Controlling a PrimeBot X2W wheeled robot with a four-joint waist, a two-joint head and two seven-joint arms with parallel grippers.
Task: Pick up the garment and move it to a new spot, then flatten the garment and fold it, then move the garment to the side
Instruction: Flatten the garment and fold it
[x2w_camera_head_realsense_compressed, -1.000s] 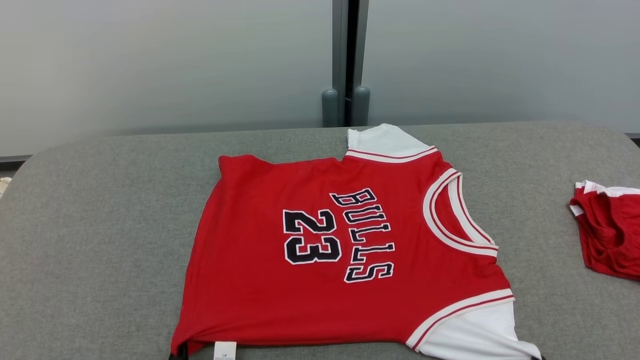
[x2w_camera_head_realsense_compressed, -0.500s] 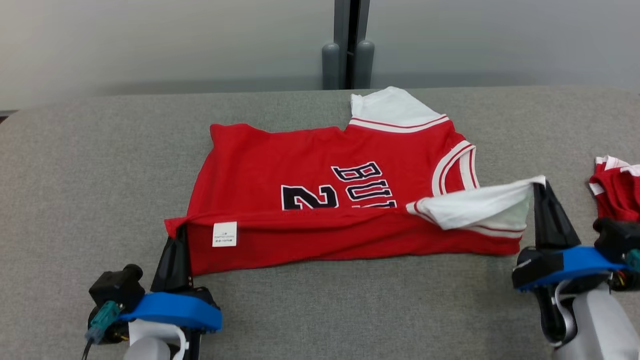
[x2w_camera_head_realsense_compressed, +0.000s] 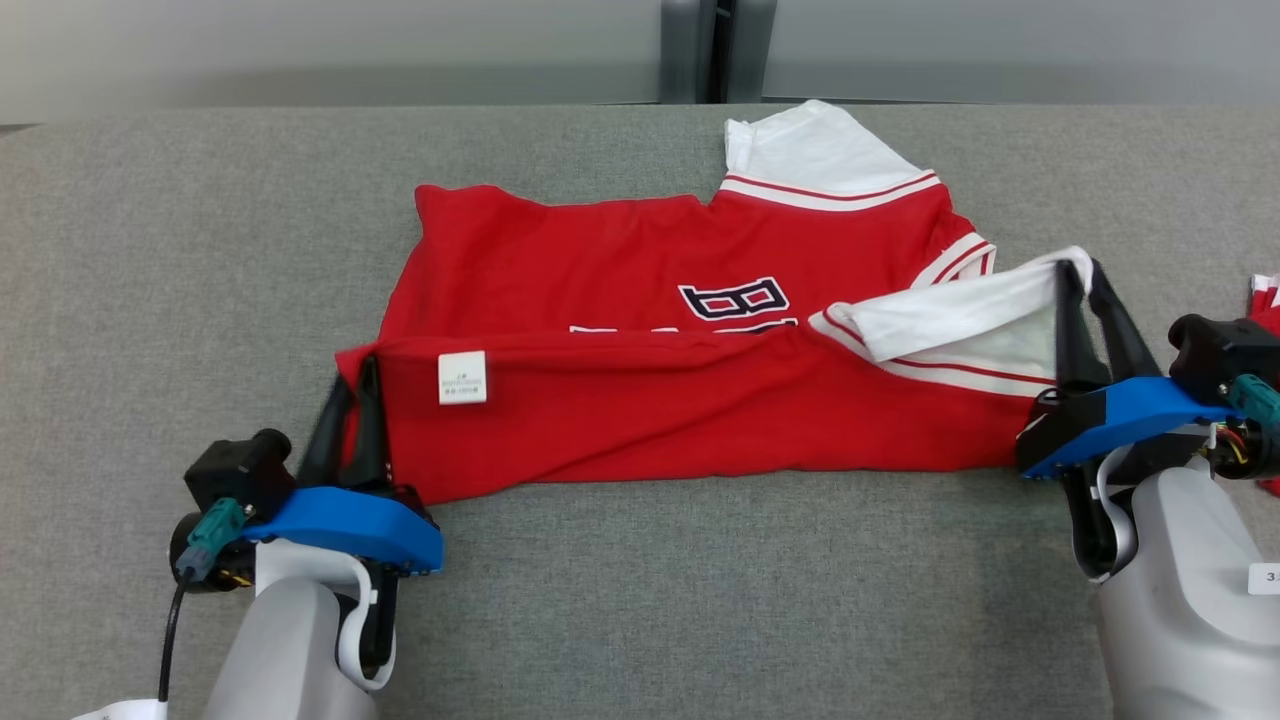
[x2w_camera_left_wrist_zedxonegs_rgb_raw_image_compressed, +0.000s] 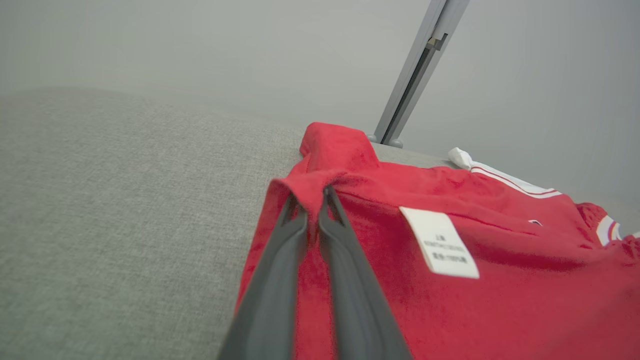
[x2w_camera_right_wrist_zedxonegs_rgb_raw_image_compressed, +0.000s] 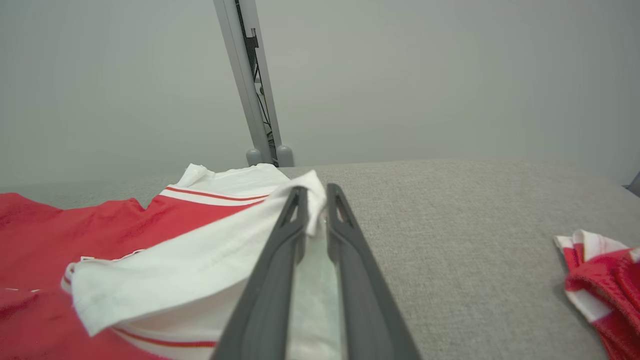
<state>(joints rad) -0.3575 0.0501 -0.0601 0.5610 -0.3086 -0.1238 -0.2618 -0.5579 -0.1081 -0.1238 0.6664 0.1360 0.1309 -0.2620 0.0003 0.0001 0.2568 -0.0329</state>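
The garment (x2w_camera_head_realsense_compressed: 620, 250), a red jersey with white sleeves and dark lettering, lies on the grey padded table (x2w_camera_head_realsense_compressed: 700, 600) with its near half folded back over the far half. My left gripper (x2w_camera_head_realsense_compressed: 352, 372) is at the folded hem's left corner. Its fingers stand slightly apart with red cloth still between them (x2w_camera_left_wrist_zedxonegs_rgb_raw_image_compressed: 310, 197). My right gripper (x2w_camera_head_realsense_compressed: 1078, 268) is at the white sleeve's tip, which stays lifted off the jersey. Those fingers are also slightly parted, and the white cloth drapes over the tips (x2w_camera_right_wrist_zedxonegs_rgb_raw_image_compressed: 316, 192). A white label (x2w_camera_head_realsense_compressed: 462, 377) faces up on the fold.
A second red and white piece of clothing (x2w_camera_head_realsense_compressed: 1268, 290) lies bunched at the table's right edge, just beyond my right wrist. A grey wall with a vertical metal post (x2w_camera_head_realsense_compressed: 715, 50) stands behind the table. Bare table stretches to the left and in front of the garment.
The camera has tilted down. Both grippers carried the near edge further over the garment, covering the number and most of the lettering, and their fingers have parted slightly.
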